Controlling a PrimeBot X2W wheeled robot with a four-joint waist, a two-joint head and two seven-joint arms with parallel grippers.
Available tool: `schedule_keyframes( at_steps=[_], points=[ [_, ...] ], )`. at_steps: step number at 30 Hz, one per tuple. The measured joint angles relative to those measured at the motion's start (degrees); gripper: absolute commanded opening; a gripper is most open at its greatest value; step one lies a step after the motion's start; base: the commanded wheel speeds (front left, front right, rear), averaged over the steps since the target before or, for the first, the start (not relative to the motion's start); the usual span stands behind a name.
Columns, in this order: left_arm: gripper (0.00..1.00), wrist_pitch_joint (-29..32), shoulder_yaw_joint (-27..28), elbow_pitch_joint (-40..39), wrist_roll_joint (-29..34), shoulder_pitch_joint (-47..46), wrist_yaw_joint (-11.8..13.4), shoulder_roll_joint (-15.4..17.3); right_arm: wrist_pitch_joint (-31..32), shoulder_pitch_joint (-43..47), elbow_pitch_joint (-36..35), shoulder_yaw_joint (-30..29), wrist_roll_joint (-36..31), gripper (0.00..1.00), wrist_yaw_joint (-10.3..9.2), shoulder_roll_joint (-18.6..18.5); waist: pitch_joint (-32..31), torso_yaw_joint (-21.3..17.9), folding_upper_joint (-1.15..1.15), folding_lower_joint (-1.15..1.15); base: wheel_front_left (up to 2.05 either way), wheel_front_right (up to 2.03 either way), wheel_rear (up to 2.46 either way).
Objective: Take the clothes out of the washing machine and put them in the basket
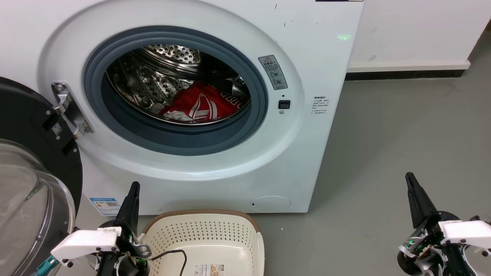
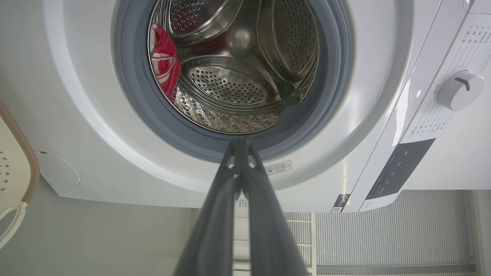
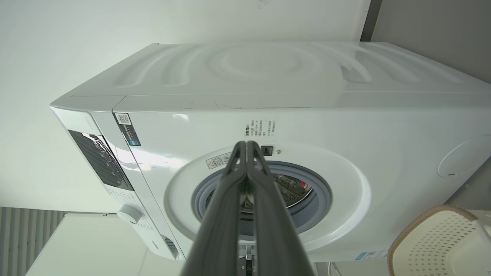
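Note:
The clothes (image 1: pixel 199 104), a red jersey with white trim, lie bunched at the bottom of the steel drum of the white washing machine (image 1: pixel 314 69); the left wrist view shows the clothes (image 2: pixel 165 63) at the drum's left. The cream basket (image 1: pixel 230 218) with a brown rim sits on the floor below the port. My left gripper (image 1: pixel 133 188) is shut and empty at the lower left, beside the basket's left rim. My right gripper (image 1: pixel 409 178) is shut and empty over the floor at the lower right. In their wrist views, the left gripper (image 2: pixel 240 142) and right gripper (image 3: pixel 247 145) point at the washer.
The dark-framed glass door (image 1: pixel 27 184) hangs open at the left, close to my left arm. A black cable (image 1: pixel 176 255) droops into the basket. Grey floor (image 1: pixel 402 130) stretches to the right of the machine, with a white wall and skirting behind.

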Motion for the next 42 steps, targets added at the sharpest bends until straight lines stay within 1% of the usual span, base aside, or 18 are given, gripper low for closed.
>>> schedule_keyframes(
  at_steps=[22,23,30,34,36,42],
  points=[
    [0.0,0.0,0.0,0.0,0.0,0.0,0.0,0.0,0.0,-0.01,0.0,0.0,0.0,0.0,0.0,0.0,0.0,0.0,0.0,0.0,0.0,0.0,0.0],
    [1.0,0.0,0.0,0.0,0.0,0.0,0.0,0.0,0.0,-0.01,0.0,0.0,0.0,1.0,0.0,0.0,0.0,0.0,0.0,0.0,0.0,0.0,0.0],
    [1.0,-0.45,-0.32,2.21,0.15,2.66,0.02,-0.34,-0.54,2.49,2.3,0.16,0.0,1.0,-0.01,0.18,0.01,0.0,0.0,0.0,0.0,0.0,0.0],
    [1.0,-1.64,-0.15,1.6,2.48,2.66,0.03,-0.34,-1.59,2.51,2.25,0.34,-0.9,1.0,-0.01,0.24,0.03,-0.01,0.0,0.0,0.0,0.0,0.0],
    [1.0,-2.25,0.07,1.09,3.99,2.66,0.22,-0.34,-2.15,2.52,2.15,0.33,-2.37,1.0,-0.01,0.27,0.06,-0.03,0.0,0.0,0.0,0.0,0.0],
    [1.0,-3.87,0.19,-1.16,10.57,2.8,1.46,-0.33,-3.86,2.64,0.22,-0.16,-9.64,1.0,-0.01,0.31,0.15,-0.07,0.0,0.0,0.0,0.0,0.0]
  ],
)
